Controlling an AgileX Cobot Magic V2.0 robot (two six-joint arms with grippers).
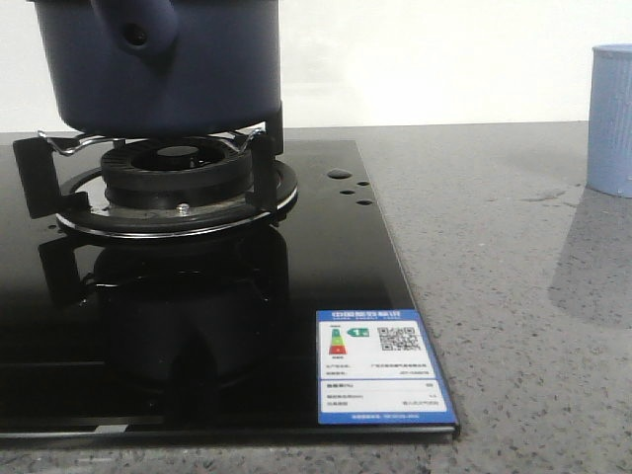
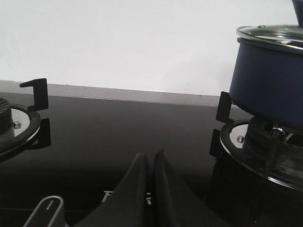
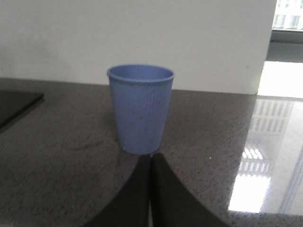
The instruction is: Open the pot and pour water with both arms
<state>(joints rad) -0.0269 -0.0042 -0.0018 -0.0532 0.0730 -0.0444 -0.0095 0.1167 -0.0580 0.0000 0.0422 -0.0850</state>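
The pot (image 1: 158, 64) is cut off by the front view's top edge, its lid hidden there. The cup (image 1: 612, 118) runs past the right edge. The label (image 1: 383, 367) print is too small to read.

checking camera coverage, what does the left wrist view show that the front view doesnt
Only the left wrist view shows the pot's glass lid still on, a second burner across the hob, and the left gripper with jaws closed on nothing.

Only the front view shows the pot's stubby handle, the light-blue cup on the grey counter, and the energy label on the hob's corner.

Both show the pot sitting on its burner support on the black glass hob.
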